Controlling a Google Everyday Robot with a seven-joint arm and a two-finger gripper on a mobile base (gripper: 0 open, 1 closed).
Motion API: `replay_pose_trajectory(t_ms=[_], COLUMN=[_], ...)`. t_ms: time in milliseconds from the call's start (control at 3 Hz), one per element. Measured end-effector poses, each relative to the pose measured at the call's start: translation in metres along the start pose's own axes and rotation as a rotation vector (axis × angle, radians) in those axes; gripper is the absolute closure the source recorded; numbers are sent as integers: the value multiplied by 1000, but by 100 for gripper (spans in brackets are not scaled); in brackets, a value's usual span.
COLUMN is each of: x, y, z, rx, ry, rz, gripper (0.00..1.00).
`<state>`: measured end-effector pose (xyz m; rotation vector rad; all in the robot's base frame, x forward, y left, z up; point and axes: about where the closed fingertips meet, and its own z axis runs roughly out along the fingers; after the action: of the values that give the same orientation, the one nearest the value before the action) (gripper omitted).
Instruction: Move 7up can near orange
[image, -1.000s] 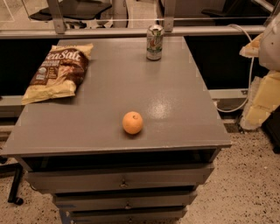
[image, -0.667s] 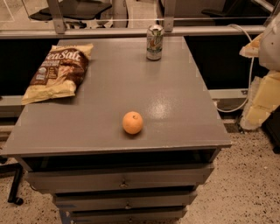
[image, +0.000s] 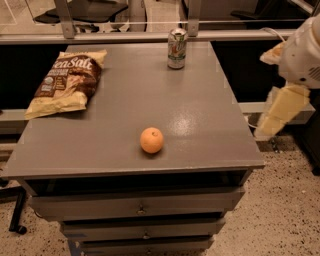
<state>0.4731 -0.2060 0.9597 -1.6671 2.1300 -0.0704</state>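
Note:
The 7up can (image: 177, 48) stands upright at the far edge of the grey table (image: 200, 125), right of centre. The orange (image: 151, 140) sits near the table's front edge, roughly in the middle, well apart from the can. My gripper (image: 281, 111) hangs off the table's right side, past its edge, at about mid-depth. It is away from both the can and the orange and holds nothing that I can see. The white arm (image: 302, 50) rises above it at the right border.
A chip bag (image: 66, 81) lies flat at the table's back left. The table tops a drawer cabinet (image: 140, 207). A rail with metal posts (image: 65, 20) runs behind the table. Speckled floor lies to the right.

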Motion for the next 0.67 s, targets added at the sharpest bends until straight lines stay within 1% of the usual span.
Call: replay_pose_trajectory(t_ms=[333, 667], x=[-22, -51], y=[-54, -114], z=[43, 81], rx=[74, 125], ry=[-126, -230], rz=[-36, -62], gripper=[0, 0])
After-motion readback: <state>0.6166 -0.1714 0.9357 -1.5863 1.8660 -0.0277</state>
